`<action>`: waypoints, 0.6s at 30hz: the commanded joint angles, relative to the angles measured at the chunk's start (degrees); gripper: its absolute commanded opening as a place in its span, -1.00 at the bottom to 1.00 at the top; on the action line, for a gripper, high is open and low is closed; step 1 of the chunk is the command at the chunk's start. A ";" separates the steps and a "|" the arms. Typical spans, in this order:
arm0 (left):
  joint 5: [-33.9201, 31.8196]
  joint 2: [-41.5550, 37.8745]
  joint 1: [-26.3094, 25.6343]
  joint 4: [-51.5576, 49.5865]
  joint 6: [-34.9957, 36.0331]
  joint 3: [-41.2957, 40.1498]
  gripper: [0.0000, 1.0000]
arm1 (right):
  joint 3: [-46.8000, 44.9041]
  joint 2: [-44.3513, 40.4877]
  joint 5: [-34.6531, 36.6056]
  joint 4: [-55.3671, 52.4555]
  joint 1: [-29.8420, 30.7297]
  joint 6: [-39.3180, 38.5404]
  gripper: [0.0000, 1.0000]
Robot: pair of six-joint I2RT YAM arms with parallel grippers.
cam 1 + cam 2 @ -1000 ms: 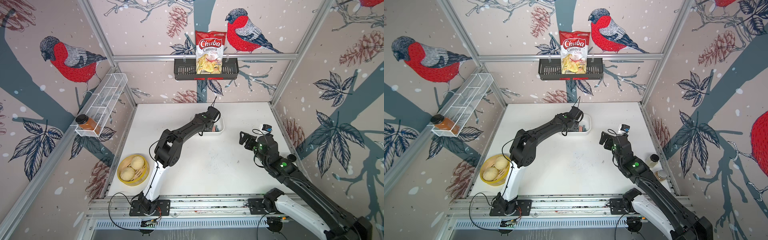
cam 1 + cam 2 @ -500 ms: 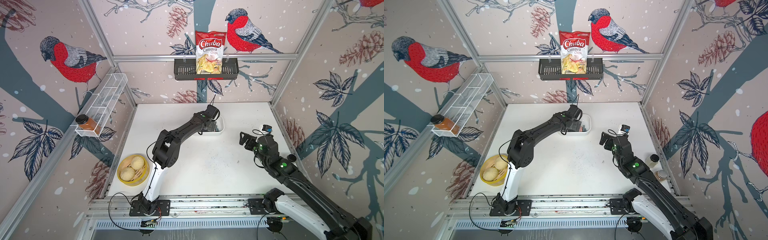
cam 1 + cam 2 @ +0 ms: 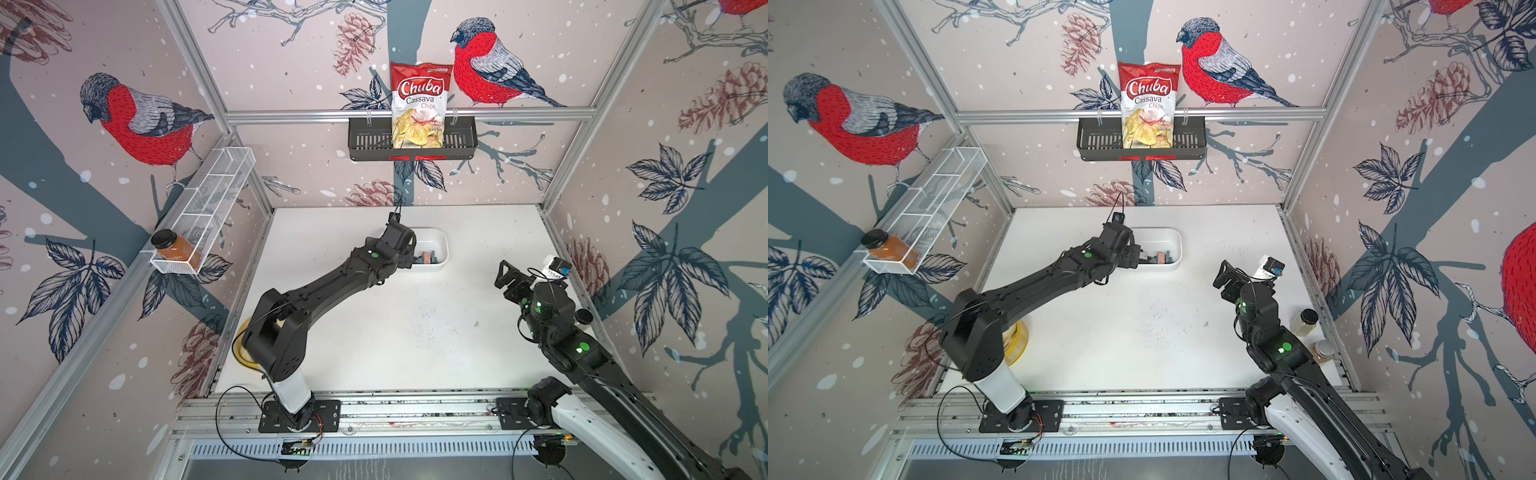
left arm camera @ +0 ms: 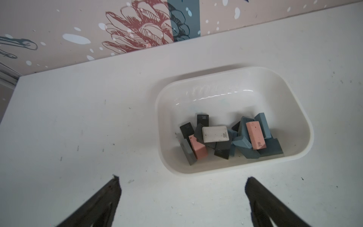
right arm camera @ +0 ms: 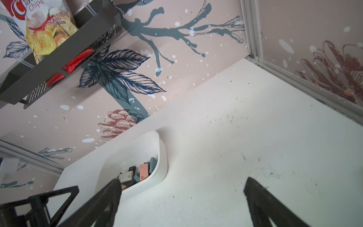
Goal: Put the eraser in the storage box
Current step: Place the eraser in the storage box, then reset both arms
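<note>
The left fingers (image 4: 104, 200) are spread wide with nothing between them, so they have let go. They are already well above the rim of the storage box (image 4: 216, 92) and moving away. Taking the back wall as twelve o'clock, a top view puts them at the nine o'clock end of the storage box (image 3: 434, 241).

Inside the box a heap (image 4: 231, 137) of dark, blue, pink and white pieces fills the six o'clock half. Which piece is the task's own is hard to say, but the white eraser (image 4: 215, 134) lying on top is probably it. It rests wholly within the walls and touches no finger.

The drop looks finished, so the step in hand is the retreat. It is best done by drawing back toward seven o'clock along the arm's own line. The fingers should stay parted so neither tip hooks the low rim. The tub looks light and could slide on the worktop (image 3: 415, 332) if nudged, so any sideways sweep should keep the tips well above the wall.

The right fingers (image 5: 259, 202) are likewise parted and empty. They wait well apart at about four o'clock, pointed toward the box, and need not move.
</note>
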 commanded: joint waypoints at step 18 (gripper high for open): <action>-19.67 -23.21 3.75 30.96 2.01 -32.24 0.98 | -7.55 5.69 10.67 26.83 -4.27 -18.43 1.00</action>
